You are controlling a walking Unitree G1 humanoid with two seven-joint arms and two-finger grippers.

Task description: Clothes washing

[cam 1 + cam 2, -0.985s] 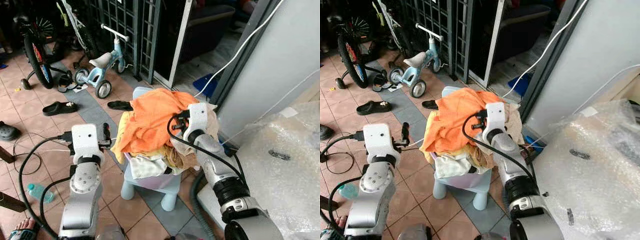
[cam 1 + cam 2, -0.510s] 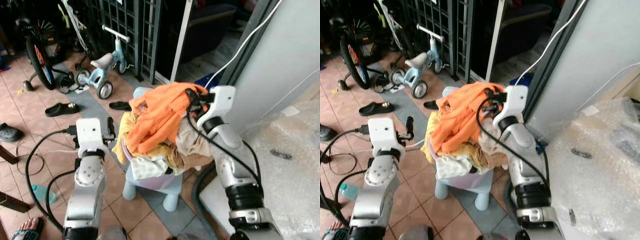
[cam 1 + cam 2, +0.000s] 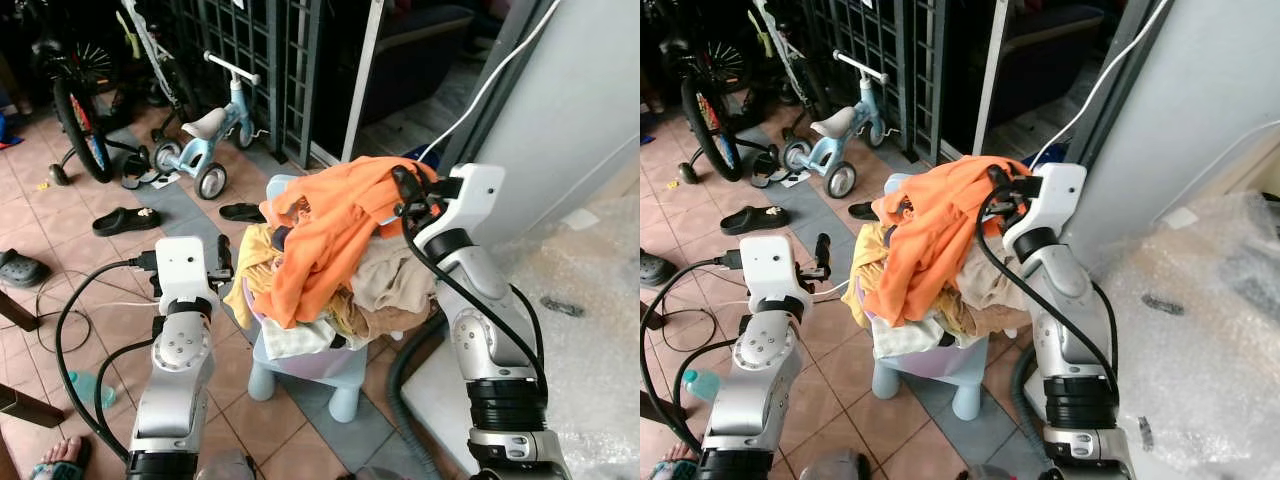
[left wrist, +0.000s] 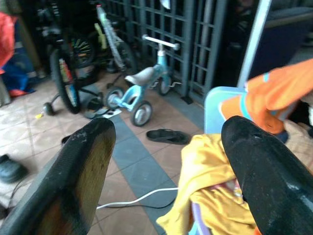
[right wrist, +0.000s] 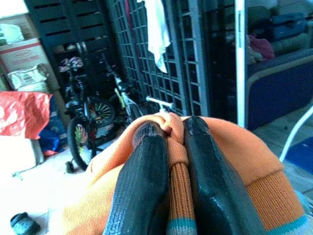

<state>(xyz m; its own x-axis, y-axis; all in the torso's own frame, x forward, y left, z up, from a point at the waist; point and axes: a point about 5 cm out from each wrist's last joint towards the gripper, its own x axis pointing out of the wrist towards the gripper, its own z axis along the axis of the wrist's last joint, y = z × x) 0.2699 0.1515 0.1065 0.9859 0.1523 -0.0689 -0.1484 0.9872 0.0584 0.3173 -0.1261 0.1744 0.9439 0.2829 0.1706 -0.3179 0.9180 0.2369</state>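
Meanwhile, Laundry Leaves the Pile

Left gripper (image 4: 166,161) waits wide apart, empty, beside the heaped lilac plastic basket (image 3: 300,362). Right gripper (image 5: 168,147), pinching the orange knit garment (image 3: 330,235), should lift high so trailing cloth clears the heap.

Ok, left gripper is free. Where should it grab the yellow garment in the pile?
Take the yellow garment by the loose fold hanging over the basket's rim, coming from the robot's left. That flap droops clear of the orange sweater pinched in the right gripper, and the open left gripper already faces it.
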